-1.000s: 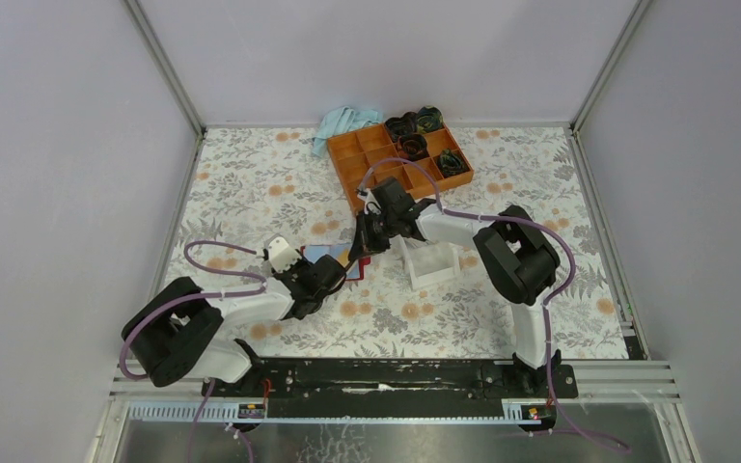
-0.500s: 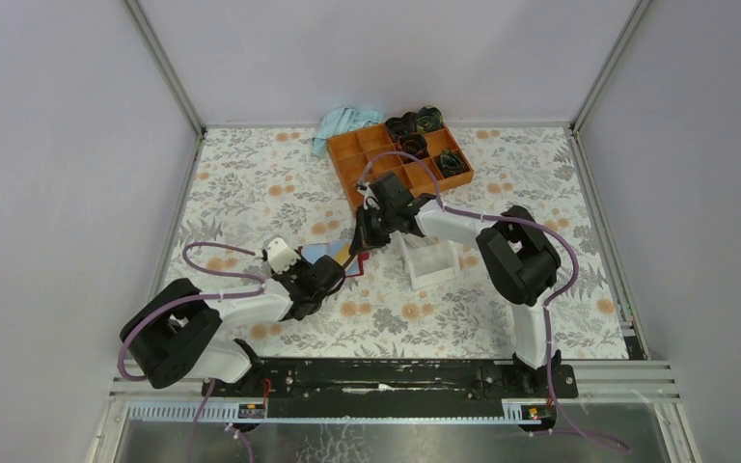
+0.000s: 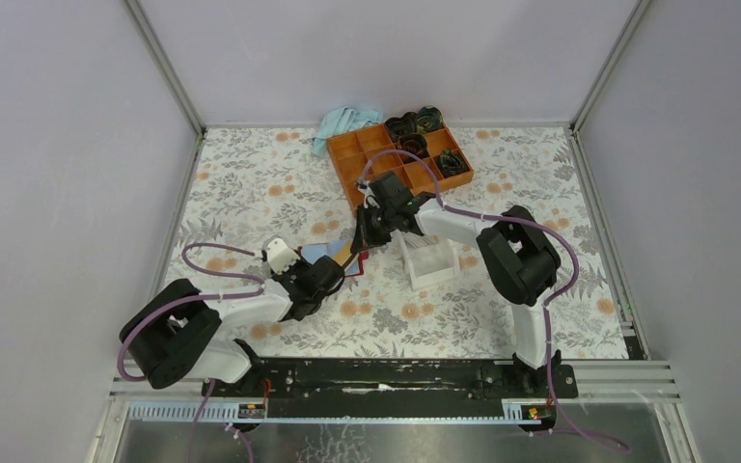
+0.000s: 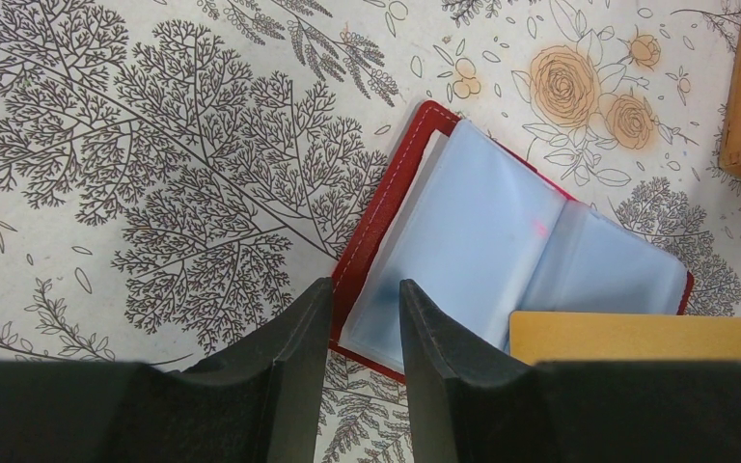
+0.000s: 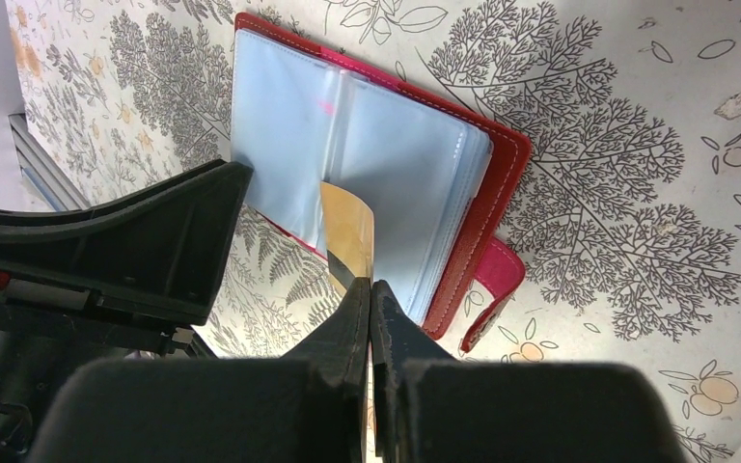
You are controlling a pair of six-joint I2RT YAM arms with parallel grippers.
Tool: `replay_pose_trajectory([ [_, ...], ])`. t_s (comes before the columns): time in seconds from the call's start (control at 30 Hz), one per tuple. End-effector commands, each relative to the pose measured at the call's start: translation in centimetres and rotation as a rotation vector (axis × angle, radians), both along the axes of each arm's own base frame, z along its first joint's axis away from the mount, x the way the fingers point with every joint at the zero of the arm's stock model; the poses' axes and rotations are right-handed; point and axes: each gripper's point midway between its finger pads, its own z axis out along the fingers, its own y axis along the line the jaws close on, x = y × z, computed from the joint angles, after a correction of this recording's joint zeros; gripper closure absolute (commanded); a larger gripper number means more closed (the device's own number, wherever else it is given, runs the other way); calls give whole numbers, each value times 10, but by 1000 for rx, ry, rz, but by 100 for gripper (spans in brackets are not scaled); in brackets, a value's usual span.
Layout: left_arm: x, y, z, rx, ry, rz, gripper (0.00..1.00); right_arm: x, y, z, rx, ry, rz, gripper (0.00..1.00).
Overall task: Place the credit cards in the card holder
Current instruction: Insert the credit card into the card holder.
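The card holder (image 4: 502, 241) is a dark-red wallet lying open on the floral table, its clear bluish sleeves facing up; it also shows in the right wrist view (image 5: 367, 145) and the top view (image 3: 333, 257). My left gripper (image 4: 362, 323) stands with its jaws a little apart, straddling the holder's near corner. My right gripper (image 5: 371, 287) is shut on a tan-gold credit card (image 5: 347, 231), held edge-down over the sleeves. The same card shows in the left wrist view (image 4: 637, 338). The holder's snap tab (image 5: 492, 289) lies on the table. No light blue cards are in view.
An orange compartment tray (image 3: 378, 156) holding dark coiled items stands at the back. A light blue cloth (image 3: 343, 123) lies beside it. A whitish clear box (image 3: 431, 260) sits just right of the right gripper. Grey walls enclose the table.
The right gripper with the tan-gold card has shifted very slightly. The left gripper and the holder have stayed almost still.
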Motion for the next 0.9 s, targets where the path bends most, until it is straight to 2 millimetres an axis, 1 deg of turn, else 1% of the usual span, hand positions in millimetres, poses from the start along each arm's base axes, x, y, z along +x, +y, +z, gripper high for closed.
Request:
replay_pose_trajectory([
  [0.0, 0, 7, -1, 3, -16, 25, 61, 2, 11, 18, 43, -33, 37, 100],
  [0.2, 1, 5, -1, 4, -12, 19, 61, 0, 19, 20, 79, -15, 62, 100],
  [0.4, 0, 5, -1, 0, -13, 22, 61, -1, 23, 21, 101, -5, 73, 100],
  [0.87, 1, 5, 0, -2, -14, 28, 61, -8, 26, 7, 90, 46, 134, 100],
])
